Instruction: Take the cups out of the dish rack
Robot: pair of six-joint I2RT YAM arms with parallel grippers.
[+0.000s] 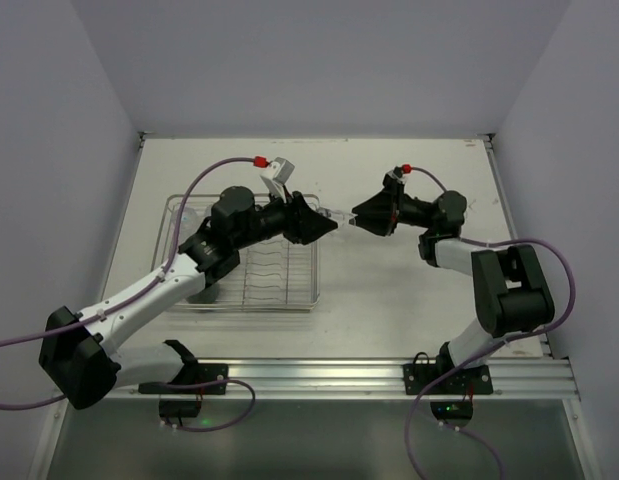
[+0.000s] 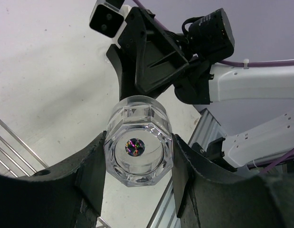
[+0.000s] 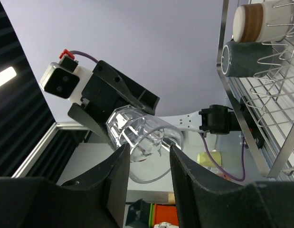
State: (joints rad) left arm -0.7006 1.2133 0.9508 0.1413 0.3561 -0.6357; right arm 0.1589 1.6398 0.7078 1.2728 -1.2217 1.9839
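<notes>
A clear tumbler (image 1: 338, 216) hangs in the air between my two grippers, right of the dish rack (image 1: 241, 262). My left gripper (image 1: 327, 226) is shut on its thick octagonal base (image 2: 138, 156), one finger on each side. My right gripper (image 1: 357, 215) faces it, and its fingers are part open at the tumbler's open rim end (image 3: 154, 147). In the right wrist view a cream cup with a brownish band (image 3: 253, 21) and a dark grey-green mug (image 3: 244, 59) lie in the rack (image 3: 260, 118).
The rack sits on the white table (image 1: 409, 290) at the left, under my left arm. An aluminium rail (image 1: 319, 378) runs along the near edge. White walls enclose the table on the left, right and back.
</notes>
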